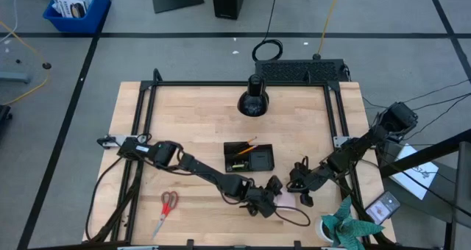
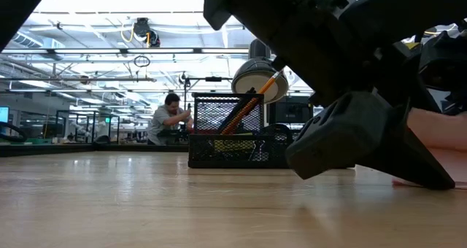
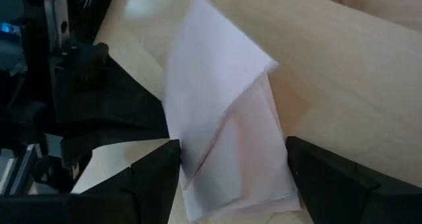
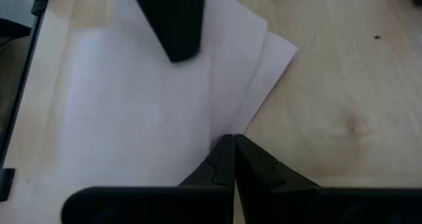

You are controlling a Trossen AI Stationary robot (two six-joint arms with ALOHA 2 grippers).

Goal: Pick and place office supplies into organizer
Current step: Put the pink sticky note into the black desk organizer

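Note:
The pink sticky-note pad (image 3: 231, 132) lies on the table near its front edge (image 1: 288, 201), its upper sheets fanned and partly lifted. My left gripper (image 3: 227, 178) is open. One finger (image 3: 155, 178) stands on either side of the pad; whether they touch it does not show. My right gripper (image 4: 231, 155) is shut, with its tips at the pad's edge. The black mesh organizer (image 1: 249, 156) stands mid-table with orange pencils (image 2: 248, 109) leaning in it. Red-handled scissors (image 1: 168, 206) lie flat at the near left. My right gripper's shut fingertips (image 4: 224, 151) meet the pad at the edge where its upper sheets fan off the lower ones (image 4: 221, 128). They slant down from the table's right side. The pad lies on the table. Whether the tips press on it I cannot tell.
A round black cone-shaped object (image 1: 252, 99) stands at the far middle. A dark cable loop (image 1: 294, 219) lies near the front edge. A teal plant (image 1: 346, 228) and a phone-like item (image 1: 383, 206) sit at the near right corner. Black frame rails (image 1: 338, 118) run along the table's sides.

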